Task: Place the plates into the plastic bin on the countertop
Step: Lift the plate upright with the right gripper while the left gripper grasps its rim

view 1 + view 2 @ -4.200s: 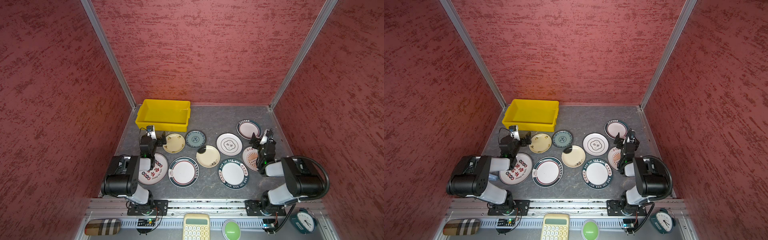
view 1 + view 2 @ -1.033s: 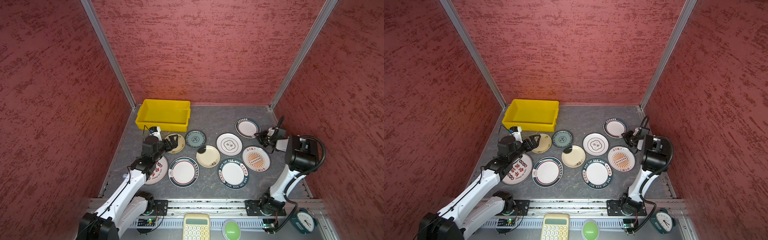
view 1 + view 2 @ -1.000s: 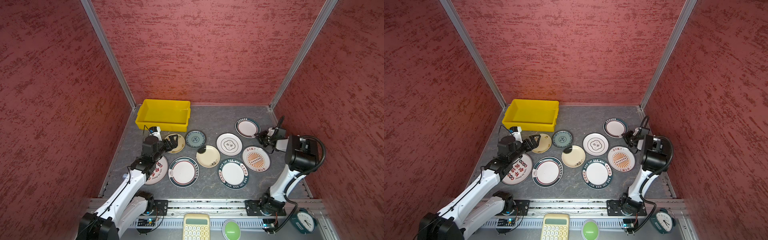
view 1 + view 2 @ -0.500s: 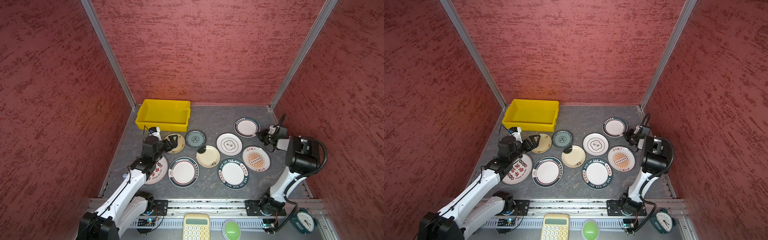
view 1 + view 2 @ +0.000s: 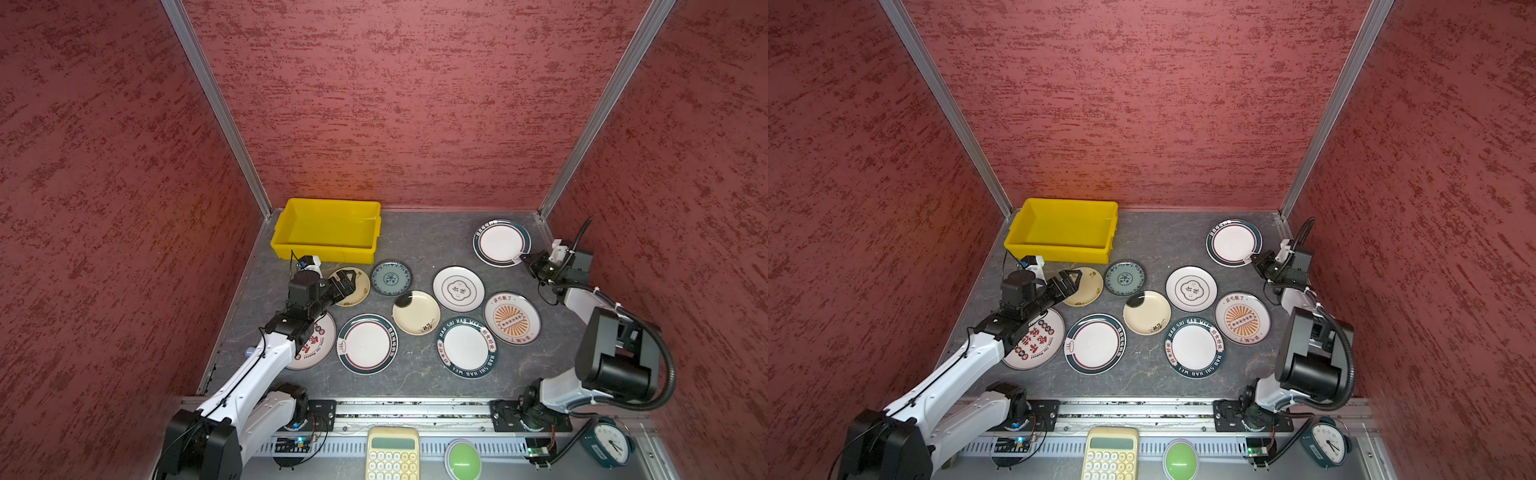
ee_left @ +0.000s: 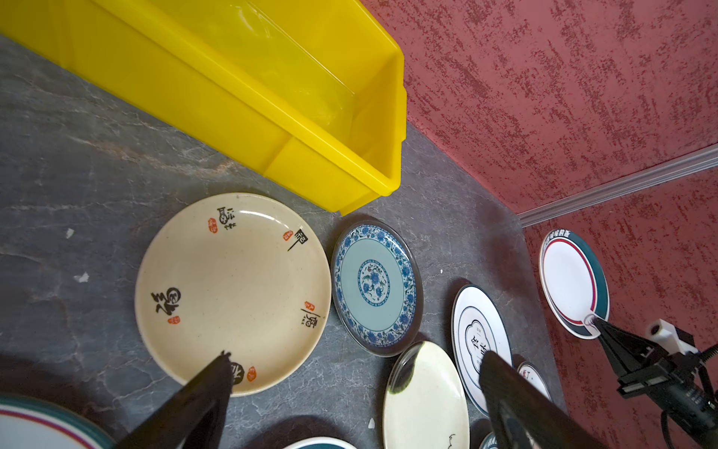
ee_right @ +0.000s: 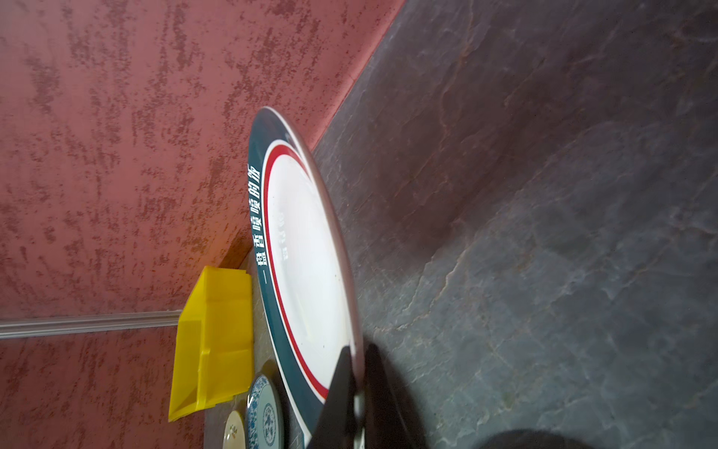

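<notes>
My right gripper [image 5: 524, 258] [image 5: 1254, 258] [image 7: 357, 350] is shut on the rim of a white plate with a dark green and red rim [image 5: 501, 242] [image 7: 307, 252]. The plate is at the back right of the countertop [image 5: 419, 245] and casts a shadow beneath it. My left gripper [image 5: 347, 284] [image 5: 1073, 280] [image 6: 355, 355] hangs open over a cream plate with black script [image 5: 359, 291] [image 6: 233, 291]. That plate lies just in front of the yellow plastic bin [image 5: 326, 230] [image 6: 272, 97], which holds nothing. A small teal patterned plate [image 5: 390, 277] [image 6: 375, 283] lies beside it. Several more plates lie flat across the middle.
Red textured walls close in the back and both sides, the right one near my right arm. A metal rail [image 5: 415, 409] runs along the front. Beyond it are a yellow calculator [image 5: 392, 453], a green button [image 5: 462, 459] and a clock [image 5: 606, 442].
The right gripper has shut on the green-rimmed plate's rim, and the plate has shifted a little toward the back wall. The left arm has moved sideways and up a little, and its gripper has turned.
</notes>
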`<state>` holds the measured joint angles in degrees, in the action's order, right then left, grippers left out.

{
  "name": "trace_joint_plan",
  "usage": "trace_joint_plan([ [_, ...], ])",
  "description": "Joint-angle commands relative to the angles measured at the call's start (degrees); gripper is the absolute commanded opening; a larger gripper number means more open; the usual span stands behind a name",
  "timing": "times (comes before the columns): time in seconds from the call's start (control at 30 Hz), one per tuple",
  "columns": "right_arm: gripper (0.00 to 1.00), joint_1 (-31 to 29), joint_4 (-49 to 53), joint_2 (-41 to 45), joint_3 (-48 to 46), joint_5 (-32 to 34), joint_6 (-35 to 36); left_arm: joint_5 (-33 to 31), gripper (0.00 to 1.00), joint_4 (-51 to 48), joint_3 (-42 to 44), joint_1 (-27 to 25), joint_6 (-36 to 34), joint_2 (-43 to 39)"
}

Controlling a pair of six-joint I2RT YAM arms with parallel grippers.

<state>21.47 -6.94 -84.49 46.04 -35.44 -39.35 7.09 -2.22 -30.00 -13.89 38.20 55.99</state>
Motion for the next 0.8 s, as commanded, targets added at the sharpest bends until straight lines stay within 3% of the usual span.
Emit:
trace_joint_plan([
  [0.0, 0.00, -0.4, -1.4, 6.1, -2.0, -4.8, -2.8, 2.5, 0.99, 2.6, -1.6, 0.4, 2.3, 1.2],
  [0.27, 0.00, -3.1, -0.7, 13.6, -8.0, -12.2, -2.5, 6.3, 0.99, 7.9, -1.6, 0.3, 5.5, 5.2],
  [0.5, 0.00, -11.4, 1.2, 18.4, -9.7, -9.0, 0.0, 10.2, 0.99, 12.8, -4.1, -3.5, 6.2, 10.2],
  [0.77, 0.00, -22.2, -1.5, 18.3, -9.1, -6.4, -2.5, 12.7, 0.99, 23.0, -3.8, -10.0, 4.7, 11.4],
])
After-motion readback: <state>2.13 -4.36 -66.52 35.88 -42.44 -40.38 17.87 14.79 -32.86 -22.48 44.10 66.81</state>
